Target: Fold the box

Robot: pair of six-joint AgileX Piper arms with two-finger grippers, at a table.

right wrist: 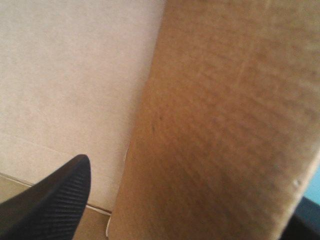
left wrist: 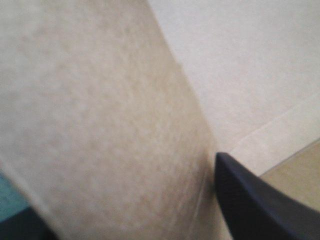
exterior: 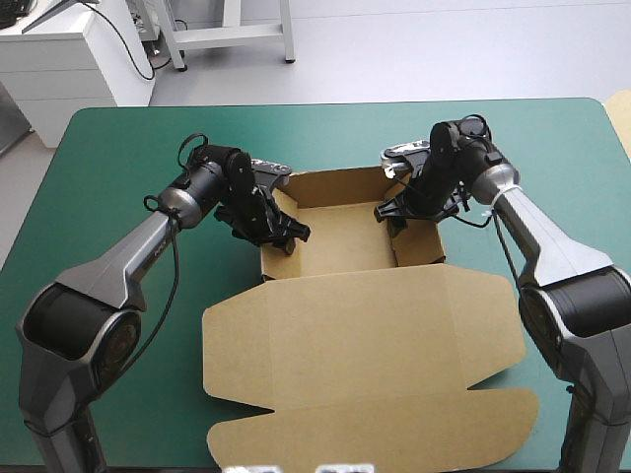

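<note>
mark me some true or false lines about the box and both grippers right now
1. The box has raised walls at its far part. True.
2. The lid stands upright. False: it lies flat on the teal-green cover, toward the table's near edge.
3. The right gripper is at the box's right wall. True.
4. The left gripper hovers clear of the box. False: it grips the left wall, with the board between its fingers.
</note>
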